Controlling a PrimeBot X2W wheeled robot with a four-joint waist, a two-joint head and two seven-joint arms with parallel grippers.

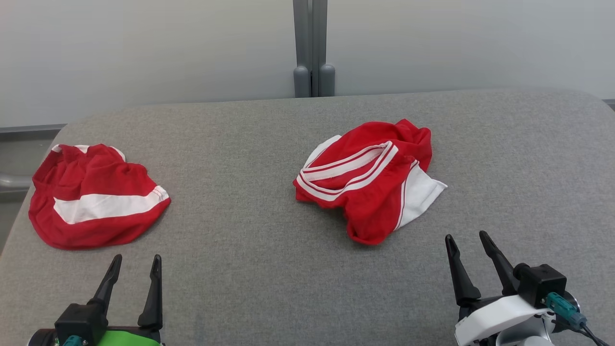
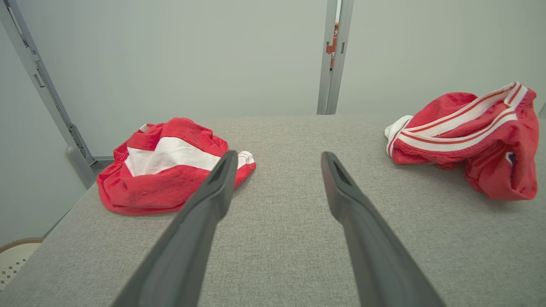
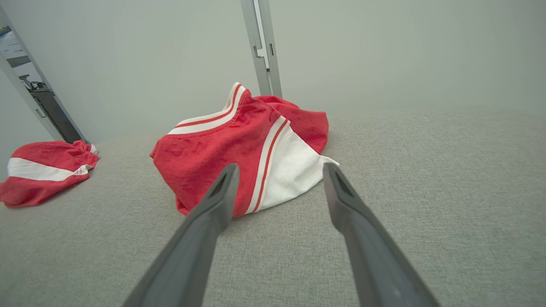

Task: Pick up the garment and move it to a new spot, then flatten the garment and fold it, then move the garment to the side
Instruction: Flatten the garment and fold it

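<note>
Two crumpled red garments with white bands lie on the grey table (image 1: 269, 269). One garment (image 1: 370, 180) (image 2: 469, 136) (image 3: 247, 149) is bunched near the middle, right of centre. The other garment (image 1: 91, 197) (image 2: 170, 166) (image 3: 42, 170) sits at the left edge. My left gripper (image 1: 136, 262) (image 2: 277, 160) is open near the front left, just in front of the left garment and apart from it. My right gripper (image 1: 468, 239) (image 3: 279, 170) is open at the front right, a short way in front of the middle garment, touching nothing.
A grey upright post (image 1: 312, 48) stands behind the table's far edge against a pale wall. The table's left edge runs close beside the left garment. Bare grey cloth lies between the two garments and to the far right.
</note>
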